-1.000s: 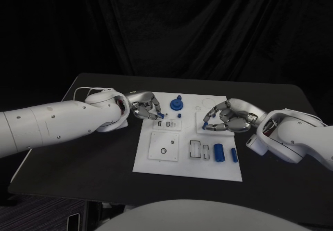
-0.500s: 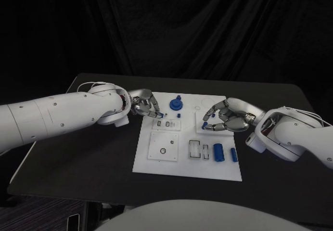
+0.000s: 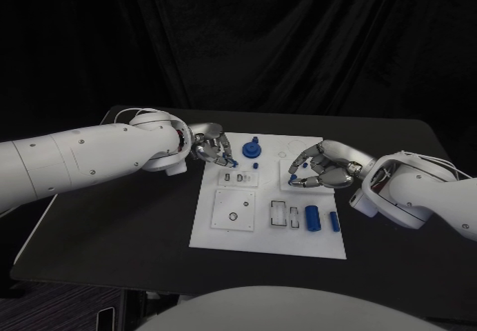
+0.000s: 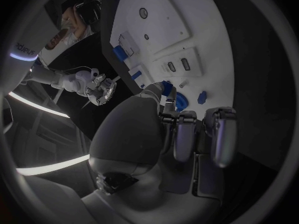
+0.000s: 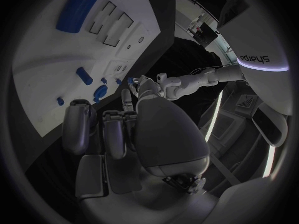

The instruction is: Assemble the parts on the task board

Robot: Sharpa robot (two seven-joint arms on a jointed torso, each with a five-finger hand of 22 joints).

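Black surface carries the board [image 3: 231, 234], where the left robot hand [image 3: 211, 149] pinches a small blue part [image 3: 231, 164] at its fingertips and the right robot hand [image 3: 320, 170], fingers curled, holds nothing; parts judged light, rigid, smooth, best gripped across the sides.

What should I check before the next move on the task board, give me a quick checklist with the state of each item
1. Left hand holds a small blue part at its fingertips: ok.
2. Right hand holds nothing: ok.
3. Task board lies flat on the table: ok.
4. Slots below the left hand free of parts: ok.
5. Left hand's part lined up with a slot: cannot tell.
6. Large blue cylinder and small blue bar lie out of both hands' way: ok.
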